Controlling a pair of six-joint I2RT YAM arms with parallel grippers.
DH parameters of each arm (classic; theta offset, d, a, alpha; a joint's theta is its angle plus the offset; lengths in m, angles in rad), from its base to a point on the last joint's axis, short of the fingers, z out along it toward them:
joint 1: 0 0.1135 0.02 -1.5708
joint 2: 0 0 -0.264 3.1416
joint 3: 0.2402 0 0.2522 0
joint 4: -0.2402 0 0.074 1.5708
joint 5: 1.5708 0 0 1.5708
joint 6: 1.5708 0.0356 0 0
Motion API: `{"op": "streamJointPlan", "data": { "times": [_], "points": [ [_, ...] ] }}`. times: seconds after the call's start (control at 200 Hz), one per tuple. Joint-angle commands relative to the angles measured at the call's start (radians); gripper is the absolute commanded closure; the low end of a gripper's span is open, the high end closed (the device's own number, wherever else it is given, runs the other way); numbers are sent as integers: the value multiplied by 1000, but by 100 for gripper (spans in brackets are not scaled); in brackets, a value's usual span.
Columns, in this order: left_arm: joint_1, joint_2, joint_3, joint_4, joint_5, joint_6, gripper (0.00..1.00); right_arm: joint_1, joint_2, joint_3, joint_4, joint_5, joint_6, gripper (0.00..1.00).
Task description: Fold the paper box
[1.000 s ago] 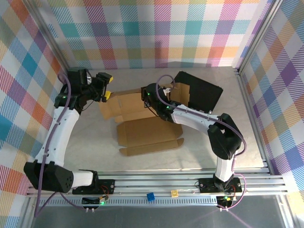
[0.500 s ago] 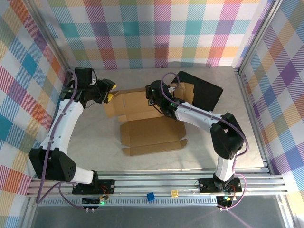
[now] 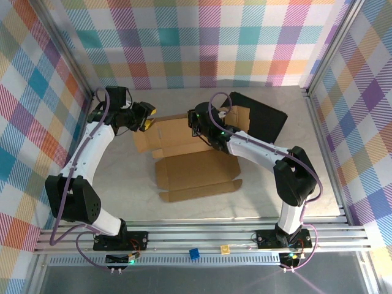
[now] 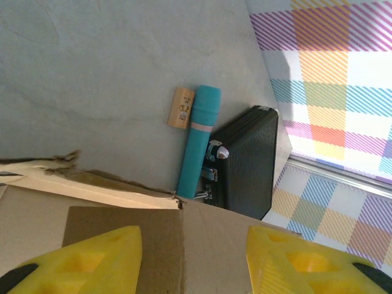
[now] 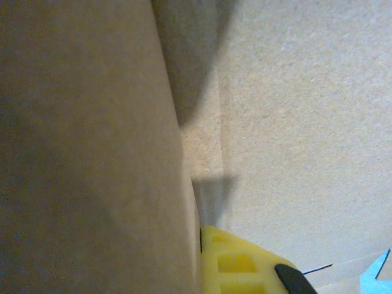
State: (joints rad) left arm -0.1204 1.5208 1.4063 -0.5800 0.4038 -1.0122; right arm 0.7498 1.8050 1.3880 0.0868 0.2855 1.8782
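1. Grey desk (image 3: 122, 177), fenced by plaid walls (image 3: 184, 43).
2. Box (image 3: 196, 171) lies mid-desk as a part-folded brown sheet. Near panel flat, front flap toward the arm bases, far flaps raised between the two arms.
3. Left gripper (image 3: 147, 116) sits at the box's far-left corner. In the wrist view its jaws (image 4: 193, 263) stand released, both yellow fingers (image 4: 92, 257) well apart, cardboard (image 4: 233, 226) flat beyond them, nothing pinched.
4. Right gripper (image 3: 195, 128) is down among the raised far flaps. Jaws clenched on the box: in the wrist view a flap (image 5: 92, 153) stands hard against the one visible finger (image 5: 236, 263) and hides the other side.
5. Black case (image 3: 263, 119) lies behind the box, far right.
6. Left wrist view: teal tube (image 4: 199, 141) just beside the case (image 4: 245, 159), small wooden block (image 4: 182, 107) touching the tube's far end.
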Motion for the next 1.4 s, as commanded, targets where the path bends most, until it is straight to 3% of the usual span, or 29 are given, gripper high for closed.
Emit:
{"op": "streamJointPlan", "data": {
  "times": [0.0,0.285,0.575,0.685,0.795,0.875,1.27,1.395],
  "points": [
    [-27,11,17,38,26,14,52,-7,-29,44,1,-8,1,100],
    [-62,-14,-15,28,20,-2,54,-18,-15,52,13,-28,2,100],
    [-62,12,2,11,10,-4,100,-20,-20,43,8,-42,4,100],
    [-62,4,-9,11,-3,-8,100,-27,-32,30,7,-53,-10,100],
    [-61,-9,-20,27,-24,-21,100,-49,-82,-8,-22,-58,-44,70],
    [-61,-16,-26,37,-23,-26,100,-71,-121,-71,-1,-61,-47,61],
    [-61,-10,-19,49,-6,-26,100,-86,-77,-59,41,-133,-34,63],
    [-62,-11,-23,51,0,-26,100,-84,-75,-71,50,-113,-31,72]
  ]
}}
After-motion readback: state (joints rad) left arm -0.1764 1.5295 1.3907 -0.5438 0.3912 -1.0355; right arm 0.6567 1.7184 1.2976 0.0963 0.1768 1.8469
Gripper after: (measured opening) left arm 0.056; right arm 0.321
